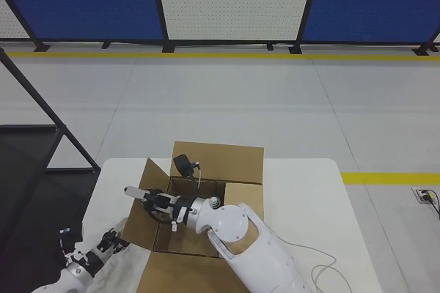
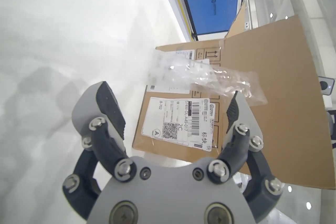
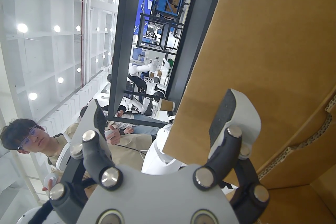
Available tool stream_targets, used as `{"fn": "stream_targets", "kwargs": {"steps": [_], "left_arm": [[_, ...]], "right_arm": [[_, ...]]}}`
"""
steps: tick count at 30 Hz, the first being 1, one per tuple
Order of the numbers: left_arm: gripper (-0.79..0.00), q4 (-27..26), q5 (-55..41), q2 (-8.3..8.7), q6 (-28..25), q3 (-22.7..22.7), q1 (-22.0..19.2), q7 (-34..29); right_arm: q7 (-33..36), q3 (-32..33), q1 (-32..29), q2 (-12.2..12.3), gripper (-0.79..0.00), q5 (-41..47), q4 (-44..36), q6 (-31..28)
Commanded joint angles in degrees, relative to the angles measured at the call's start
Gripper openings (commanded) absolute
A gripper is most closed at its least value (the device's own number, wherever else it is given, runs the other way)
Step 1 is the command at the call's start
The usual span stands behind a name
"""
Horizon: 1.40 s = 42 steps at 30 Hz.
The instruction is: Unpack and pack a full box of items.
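An open cardboard box (image 1: 235,162) stands on the white table (image 1: 308,220). My right arm's black wrist camera with a white cord is near its far flap. My right gripper (image 1: 137,193) is at the box's left flap (image 3: 262,38), open; the flap's edge lies between the two fingers (image 3: 223,114) of my right gripper (image 3: 162,117). My left gripper (image 1: 111,243) is low over the table beside the box's left wall (image 2: 275,78), open and holding nothing (image 2: 173,107). A clear plastic bag (image 2: 207,78) lies just beyond its fingertips, against the labelled wall.
A black metal rack (image 1: 29,139) stands off the table's left side. A thin cable (image 1: 315,258) trails over the table at the right. White table surface stretches left of the box (image 2: 65,38).
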Motion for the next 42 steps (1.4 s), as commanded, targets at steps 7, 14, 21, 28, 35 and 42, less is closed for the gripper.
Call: {"fn": "stream_targets", "kwargs": {"steps": [7, 14, 21, 28, 35, 42], "left_arm": [[0.0, 3.0, -4.8, 0.0, 0.1, 0.6, -2.2, -1.8], [0.0, 7.3, -7.9, -0.07, 1.1, 1.0, -6.0, 0.1], [0.0, 8.1, -9.3, 0.02, -1.7, -1.0, -5.3, 3.8], [0.0, 6.5, -9.5, -0.16, -5.0, -1.4, -2.1, 6.9], [0.0, 0.1, -4.9, -0.25, -11.4, -3.9, 7.1, 12.5], [0.0, -9.7, -0.3, -0.62, -17.1, -7.1, 16.3, 19.5]], "right_arm": [[0.3, 0.6, -0.2, 0.0, 0.0, -0.4, -0.4, 0.5], [0.7, 0.7, 0.0, -0.1, 0.0, -0.6, -0.3, 0.6], [0.7, 1.1, -0.3, -0.1, 0.0, -0.8, -0.4, 0.8], [0.9, 1.3, -0.4, -0.1, 0.0, -1.0, -0.4, 0.8], [1.5, 0.9, -0.3, -0.3, 0.0, -1.0, -0.3, 0.9], [2.1, -2.9, 1.8, -1.9, 0.0, 0.1, 2.7, 1.1]]}}
